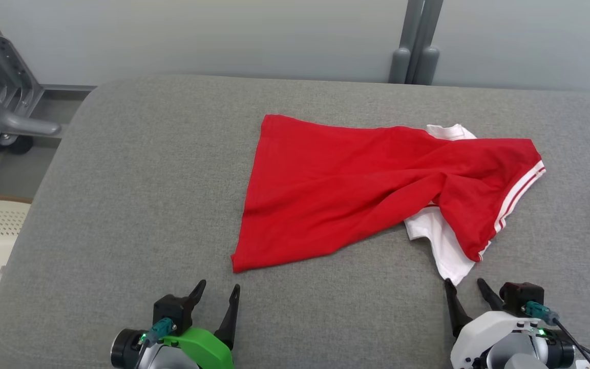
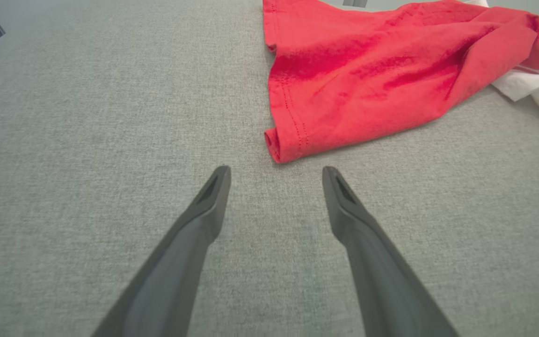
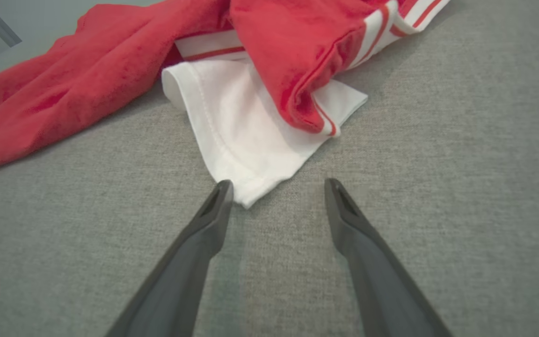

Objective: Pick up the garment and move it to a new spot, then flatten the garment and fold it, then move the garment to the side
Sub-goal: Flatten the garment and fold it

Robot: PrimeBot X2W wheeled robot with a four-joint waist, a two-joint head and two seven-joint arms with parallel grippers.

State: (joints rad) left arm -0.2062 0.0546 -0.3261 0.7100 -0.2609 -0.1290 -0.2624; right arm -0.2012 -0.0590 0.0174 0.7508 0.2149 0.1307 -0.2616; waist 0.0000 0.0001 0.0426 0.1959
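The right gripper [image 3: 277,185] rises from six o'clock with its two dark fingers spread wide and just the tip of a white sleeve between them, low over a grey fabric surface [image 3: 461,164]. The red garment [image 3: 87,93] lies crumpled from nine o'clock across to one o'clock. Its white sleeve [image 3: 241,126] reaches down toward the centre, its corner just beside the fingertip at seven o'clock. A red-and-white striped cuff [image 3: 391,18] sits at one o'clock.
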